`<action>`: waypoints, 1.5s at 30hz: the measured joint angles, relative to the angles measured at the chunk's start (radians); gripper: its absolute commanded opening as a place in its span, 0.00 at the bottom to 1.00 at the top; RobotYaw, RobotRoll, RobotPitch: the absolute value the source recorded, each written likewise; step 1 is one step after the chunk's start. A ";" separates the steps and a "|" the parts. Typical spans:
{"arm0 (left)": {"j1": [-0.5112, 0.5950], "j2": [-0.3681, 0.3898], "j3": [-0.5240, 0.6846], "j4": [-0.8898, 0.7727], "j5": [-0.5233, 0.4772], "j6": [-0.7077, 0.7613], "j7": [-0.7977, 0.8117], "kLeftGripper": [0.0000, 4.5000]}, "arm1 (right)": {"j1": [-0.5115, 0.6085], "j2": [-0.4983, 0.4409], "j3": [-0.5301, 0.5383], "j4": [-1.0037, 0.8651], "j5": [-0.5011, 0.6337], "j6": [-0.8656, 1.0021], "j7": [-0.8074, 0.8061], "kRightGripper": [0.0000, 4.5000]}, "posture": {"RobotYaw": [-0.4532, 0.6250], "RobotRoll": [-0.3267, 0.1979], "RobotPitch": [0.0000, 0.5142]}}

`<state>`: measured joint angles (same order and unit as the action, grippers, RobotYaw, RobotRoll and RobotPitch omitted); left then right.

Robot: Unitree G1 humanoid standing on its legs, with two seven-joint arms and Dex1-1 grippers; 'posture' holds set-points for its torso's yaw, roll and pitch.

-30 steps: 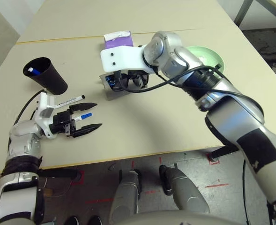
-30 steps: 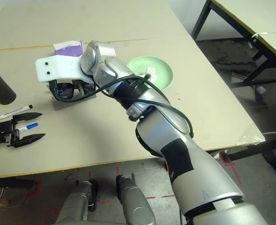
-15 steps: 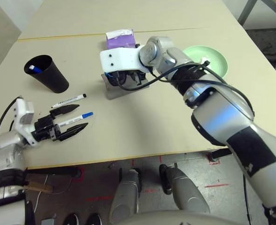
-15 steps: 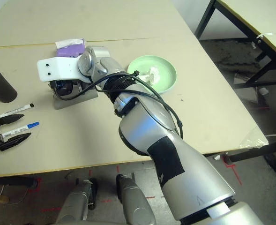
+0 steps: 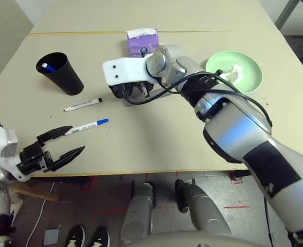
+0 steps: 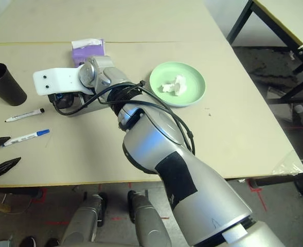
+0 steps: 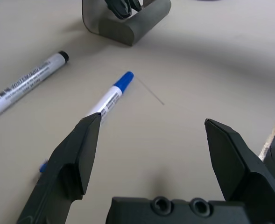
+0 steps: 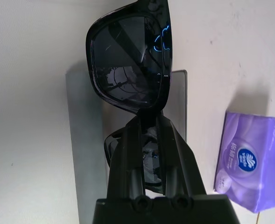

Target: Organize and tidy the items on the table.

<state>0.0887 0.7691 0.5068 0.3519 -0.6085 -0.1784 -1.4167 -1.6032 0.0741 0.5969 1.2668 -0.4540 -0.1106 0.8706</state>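
Note:
My right gripper (image 8: 147,119) is shut on the bridge of the black sunglasses (image 8: 130,60) and holds them just over the open grey glasses case (image 8: 83,140), at the middle of the table (image 5: 156,134). My left gripper (image 5: 75,139) stands open at the table's front left edge with nothing between its fingers. The blue-cap marker (image 7: 111,95) lies just beyond its fingertips, and the black-cap marker (image 5: 83,104) lies a little farther back. The black cup (image 5: 61,73) stands at the back left with a blue-tipped thing inside. A crumpled tissue (image 5: 237,69) lies in the light-green plate (image 5: 218,77) on the right.
A purple tissue pack (image 5: 142,42) lies just behind the glasses case. A thin yellowish seam (image 5: 79,33) crosses the tabletop farther back. A second, dark-legged table (image 6: 290,20) stands off to the right.
My left gripper has drawn back toward the front edge, away from the blue-cap marker that lay between its fingers. The head camera has shifted. The right gripper still holds the sunglasses at the case.

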 measured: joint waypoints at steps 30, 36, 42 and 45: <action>-0.207 0.003 -0.057 0.062 0.015 0.035 0.002 1.00 | 0.006 -0.071 -0.039 0.034 -0.055 0.084 -0.036 0.03 | 0.51 0.62 0.50; -0.206 0.003 -0.055 0.062 0.015 0.034 0.003 1.00 | 0.027 -0.055 -0.054 0.034 -0.054 0.097 -0.041 0.03 | 0.51 0.62 0.50; -0.199 0.003 -0.054 0.062 0.014 0.034 0.008 1.00 | 0.039 -0.051 -0.064 0.032 -0.055 0.098 -0.040 0.03 | 0.51 0.62 0.50; -0.198 0.003 -0.054 0.060 0.014 0.034 0.011 1.00 | 0.042 -0.051 -0.065 0.029 -0.056 0.098 -0.035 0.03 | 0.51 0.62 0.50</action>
<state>-0.1097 0.7716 0.4531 0.4124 -0.5945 -0.1440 -1.4054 -1.5614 0.0230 0.5321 1.2959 -0.5102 -0.0129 0.8356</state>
